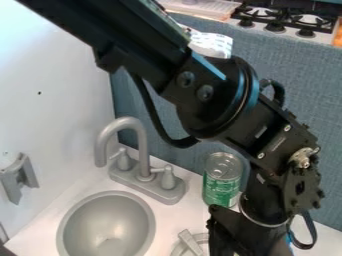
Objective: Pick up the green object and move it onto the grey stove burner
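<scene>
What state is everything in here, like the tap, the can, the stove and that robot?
Robot arm: bent, its lower part angled down
Gripper: hanging down near the can
Green can: standing upright, top closed
Grey round piece: low down, partly hidden by the gripper
Tap: no water seen running
Sink: open on top, uncovered
Stove: no flame visible
</scene>
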`<state>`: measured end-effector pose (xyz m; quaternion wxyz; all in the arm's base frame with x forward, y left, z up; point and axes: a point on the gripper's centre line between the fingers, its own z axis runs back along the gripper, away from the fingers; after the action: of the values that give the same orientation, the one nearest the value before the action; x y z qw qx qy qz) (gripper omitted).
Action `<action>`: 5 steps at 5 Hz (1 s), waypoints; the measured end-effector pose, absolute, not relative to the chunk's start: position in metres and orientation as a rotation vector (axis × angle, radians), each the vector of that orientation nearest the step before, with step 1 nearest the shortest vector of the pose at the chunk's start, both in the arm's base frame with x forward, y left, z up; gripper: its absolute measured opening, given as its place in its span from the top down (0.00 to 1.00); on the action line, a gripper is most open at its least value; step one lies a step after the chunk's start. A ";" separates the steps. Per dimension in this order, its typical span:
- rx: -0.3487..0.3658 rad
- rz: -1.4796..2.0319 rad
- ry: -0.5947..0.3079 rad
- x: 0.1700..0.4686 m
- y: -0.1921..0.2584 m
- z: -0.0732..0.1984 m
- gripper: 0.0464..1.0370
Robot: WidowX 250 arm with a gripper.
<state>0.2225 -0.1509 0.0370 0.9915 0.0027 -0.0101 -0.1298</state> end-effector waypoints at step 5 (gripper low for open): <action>-0.032 -0.484 -0.026 0.253 -0.250 0.005 0.04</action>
<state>0.2533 -0.2503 0.0052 0.9707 -0.0158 -0.0130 -0.2396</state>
